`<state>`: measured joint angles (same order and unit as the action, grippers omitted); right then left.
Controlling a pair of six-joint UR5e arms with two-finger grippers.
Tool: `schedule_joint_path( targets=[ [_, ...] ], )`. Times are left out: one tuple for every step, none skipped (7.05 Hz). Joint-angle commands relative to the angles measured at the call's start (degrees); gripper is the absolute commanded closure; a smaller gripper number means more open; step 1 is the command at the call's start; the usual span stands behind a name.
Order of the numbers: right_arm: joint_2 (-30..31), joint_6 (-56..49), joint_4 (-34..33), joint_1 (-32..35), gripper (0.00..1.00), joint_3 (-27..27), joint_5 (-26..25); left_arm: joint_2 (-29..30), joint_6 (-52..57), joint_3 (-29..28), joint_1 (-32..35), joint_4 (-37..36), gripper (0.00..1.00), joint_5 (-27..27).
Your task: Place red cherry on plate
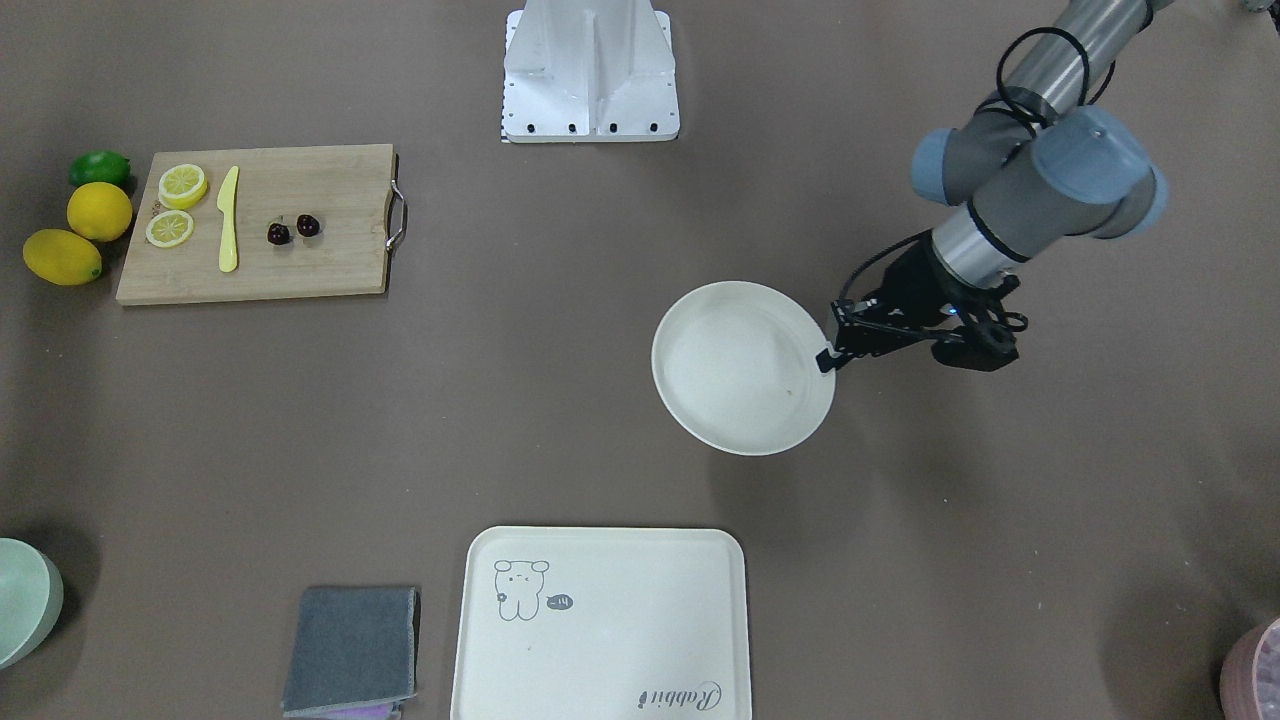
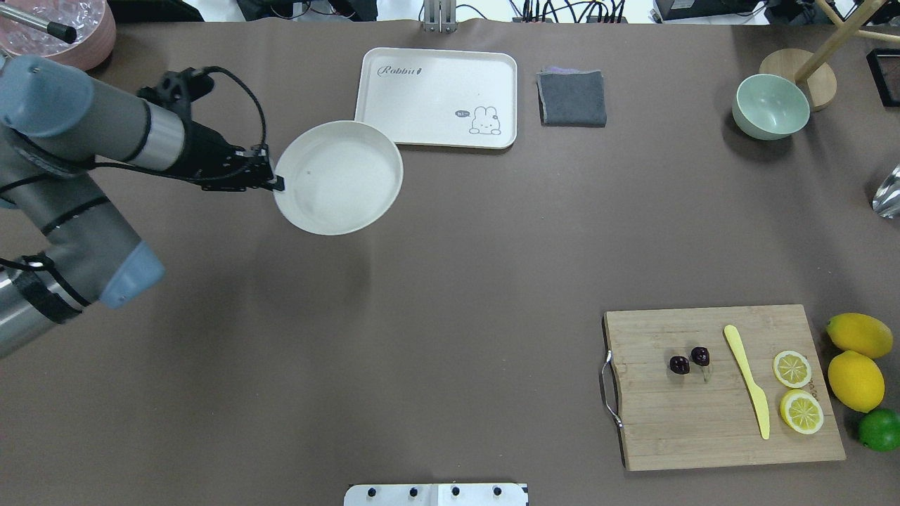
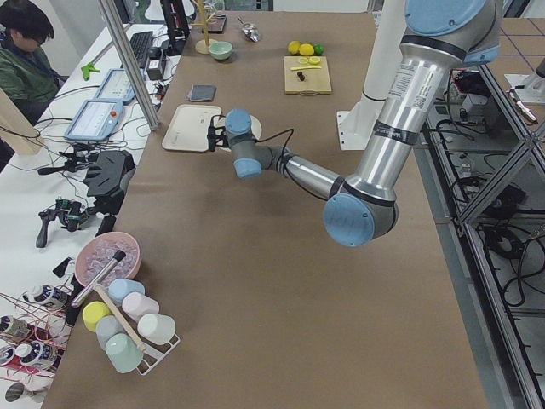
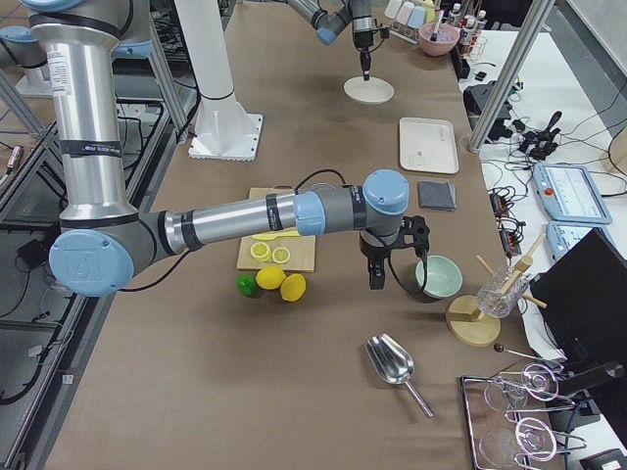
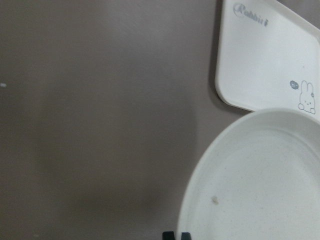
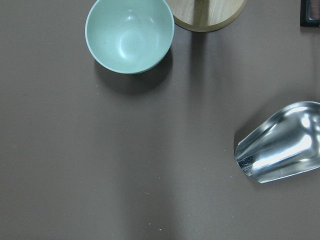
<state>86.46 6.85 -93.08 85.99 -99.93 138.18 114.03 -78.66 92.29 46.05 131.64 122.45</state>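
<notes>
Item: red cherry (image 2: 689,360). We find the dark, glossy pair lying on the wooden cutting board (image 2: 668,436), which sits near the robot-side edge of the worktop, toward its right end. The pair lies between the board's metal handle and a yellow knife (image 2: 747,379). Beyond the knife we list two lemon slices (image 2: 792,368). Off the board, by the worktop's right end, are two whole lemons (image 2: 856,380) and a lime (image 2: 880,429).

Item: plate (image 2: 337,176). Round, cream-white and bare, it is in the left half of the worktop, well apart from the cherry. The left hand (image 2: 276,184) pinches its rim on the side toward the left end, fingers closed tight on it. The plate's far edge overlaps a corner of the rabbit tray (image 2: 436,91) by the far edge.

Item: right hand (image 4: 375,279). It hangs just beside the pale green bowl (image 2: 770,105) toward the right end; it stands wide open. A metal scoop (image 6: 280,145) lies near. A folded grey cloth (image 2: 571,98) lies beside the tray.
</notes>
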Motion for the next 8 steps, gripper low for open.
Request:
schedule_joint_path(
  targets=[
    [-0.1,-0.1,0.0,-0.6,0.0,0.0,0.0,5.4,-5.3,6.1,-12.6,-12.9,1.0,-13.5],
    [-0.1,0.0,0.0,-0.6,0.0,0.0,0.2,5.9,-6.2,5.8,-18.2,-13.0,1.0,-20.1],
    [-0.2,0.0,0.0,-0.6,0.0,-0.2,0.3,6.1,-7.3,4.8,-21.9,-13.0,1.0,-24.4],
    [-0.3,0.0,0.0,-0.7,0.0,-0.2,0.3,6.0,-8.2,4.1,-23.6,-13.0,1.0,-25.7],
    [-0.3,0.1,0.0,-0.9,0.0,-0.3,0.4,6.0,-8.2,3.1,-24.3,-13.0,1.0,-26.6],
    [-0.3,0.2,0.0,-1.0,0.0,-0.9,0.4,5.8,-8.1,2.2,-24.4,-13.0,1.0,-26.6],
    [-0.3,0.8,0.0,-1.3,0.0,-1.5,0.4,5.4,-7.9,2.1,-24.3,-13.0,1.0,-26.5],
    [-0.2,1.5,0.0,-1.3,0.0,-2.3,0.4,5.3,-7.8,2.4,-24.2,-12.9,1.0,-26.4]
  ],
)
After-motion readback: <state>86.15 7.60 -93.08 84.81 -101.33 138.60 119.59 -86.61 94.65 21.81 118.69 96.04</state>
